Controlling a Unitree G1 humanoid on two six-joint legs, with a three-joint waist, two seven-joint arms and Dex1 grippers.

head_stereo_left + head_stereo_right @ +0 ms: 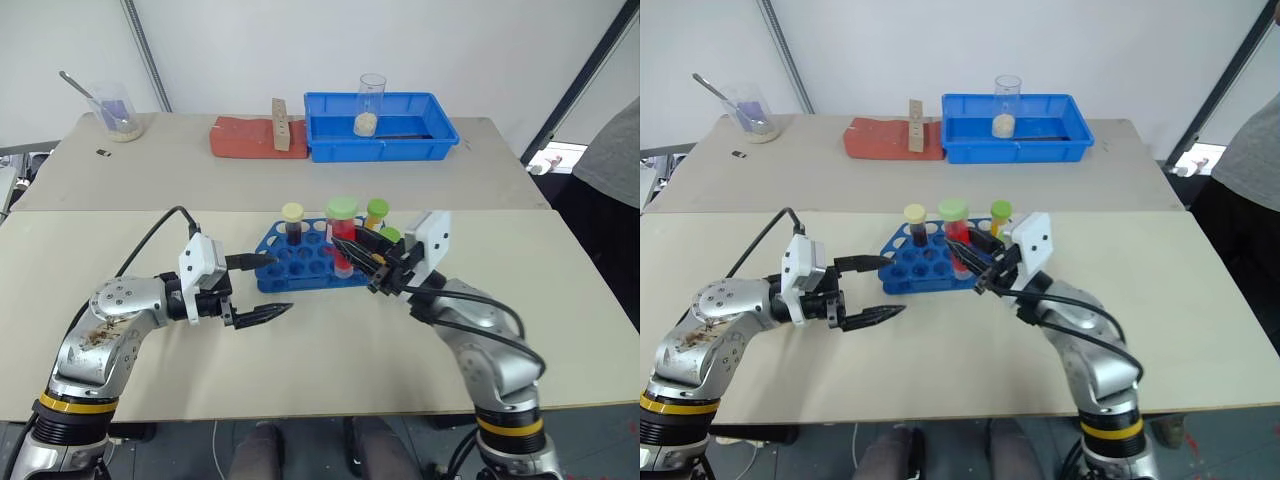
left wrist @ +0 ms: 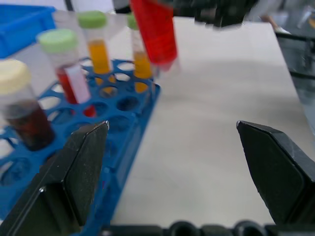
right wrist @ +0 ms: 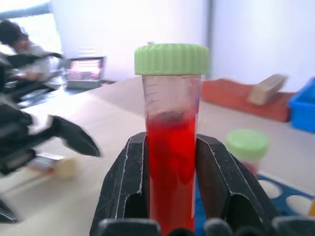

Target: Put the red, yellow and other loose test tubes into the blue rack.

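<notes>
A: Where is the red tube (image 3: 170,147) seen?

B: It is held tight by the right claw (image 1: 352,255), upright, over the blue rack (image 1: 290,268) in the middle of the frame.

A: And the left claw (image 1: 262,285)?

B: It is spread wide and nothing is held. It is seen just left of the rack, above the counter (image 1: 560,300).

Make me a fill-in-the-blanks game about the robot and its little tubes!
1. The right gripper is shut on a tube of ____ liquid.
2. That tube's cap is ____.
3. The left gripper has its fingers ____ and holds nothing.
4. The cream-capped tube stands in the ____ rack.

Missing words: red; green; open; blue
</notes>
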